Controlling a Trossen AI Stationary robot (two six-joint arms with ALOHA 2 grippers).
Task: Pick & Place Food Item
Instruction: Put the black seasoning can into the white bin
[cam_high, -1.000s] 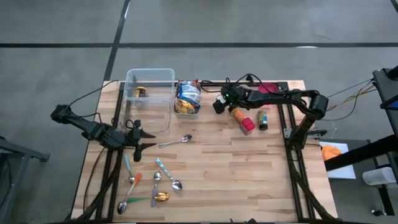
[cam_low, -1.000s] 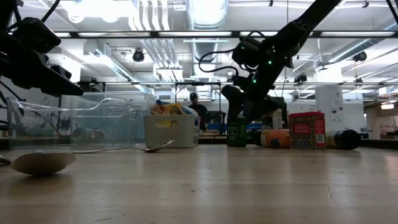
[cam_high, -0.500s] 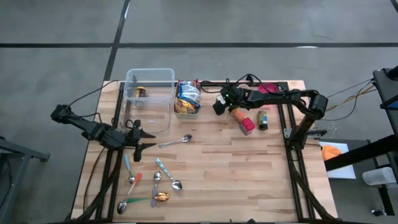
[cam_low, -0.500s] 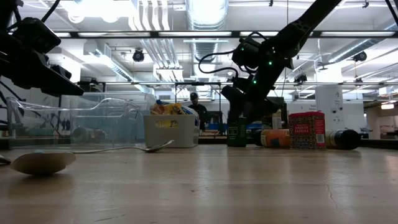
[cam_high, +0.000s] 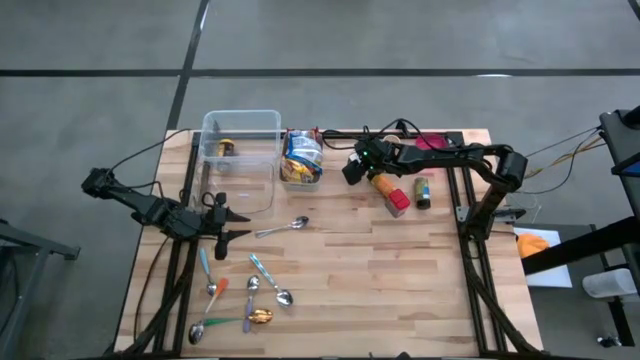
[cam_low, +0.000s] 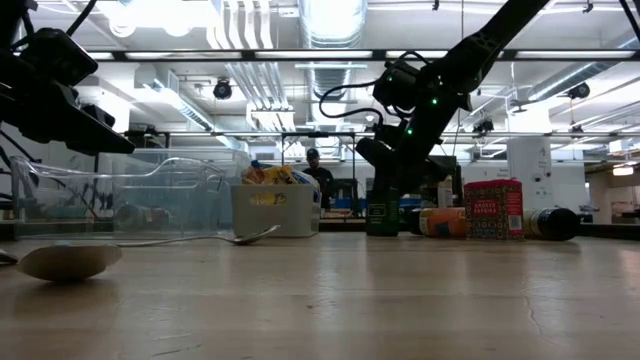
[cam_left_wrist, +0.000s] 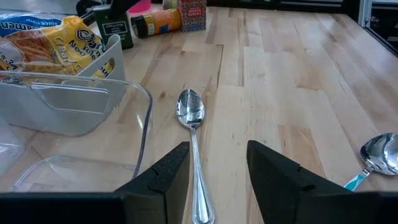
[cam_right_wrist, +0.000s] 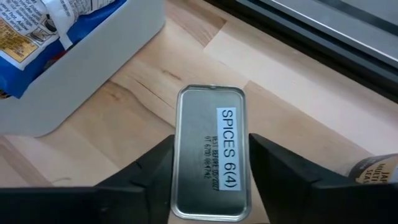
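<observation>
A dark green spice tin (cam_right_wrist: 211, 152) with a silver top stands upright on the table right of the white bin, also in the low view (cam_low: 380, 214). My right gripper (cam_high: 352, 170) slants down over it from the right and is shut on it. My left gripper (cam_left_wrist: 216, 171) is open and holds nothing. It hovers at the table's left, near the clear container (cam_high: 240, 160), and a spoon (cam_left_wrist: 191, 118) lies ahead of it. My right gripper pinches the tin's two long narrow sides (cam_right_wrist: 180, 155) between its two fingers, just below the silver top. The fingers slant down from the table's right and far side. The tin stands upright with its base on the table (cam_low: 380, 232).
The white bin (cam_high: 300, 160) of snack bags stands just left of the tin. An orange bottle (cam_high: 383, 184), a red tin (cam_high: 398, 201) and a dark bottle (cam_high: 423, 192) lie to its right. Several spoons (cam_high: 250, 295) lie at the near left, with bare wood in the middle.
My right gripper's fingers have drawn in on the green tin while the arm kept its place. The tin still stands on the table.
</observation>
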